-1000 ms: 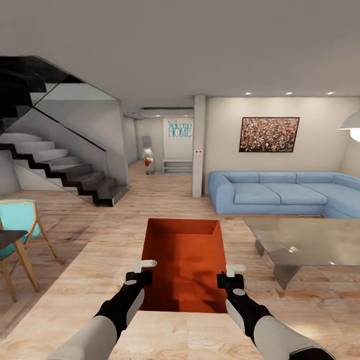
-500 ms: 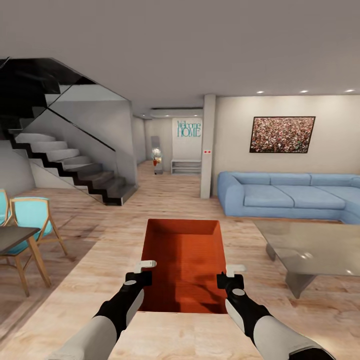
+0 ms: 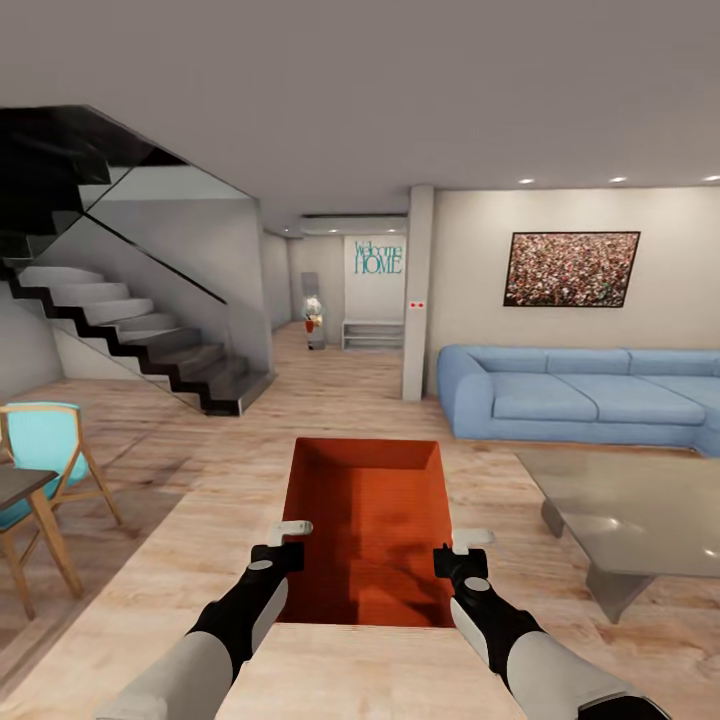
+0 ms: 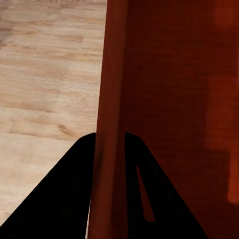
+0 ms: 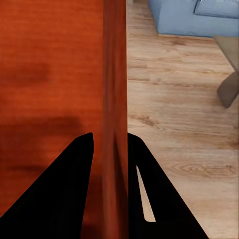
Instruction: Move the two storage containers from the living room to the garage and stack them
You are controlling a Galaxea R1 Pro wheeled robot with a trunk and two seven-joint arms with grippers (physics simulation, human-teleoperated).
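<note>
Jaws: both clamp container (image 3: 365, 520) side walls | long axis forward

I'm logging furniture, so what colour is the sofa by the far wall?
Light blue. The sofa shows best in the head view, under the framed picture.

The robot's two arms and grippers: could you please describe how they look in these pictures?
Both arms have pale grey forearms and black wrist sections. The left gripper and right gripper are black with small white finger pieces; the wrist views show the fingers as tapering black wedges. No cables or markings show.
</note>
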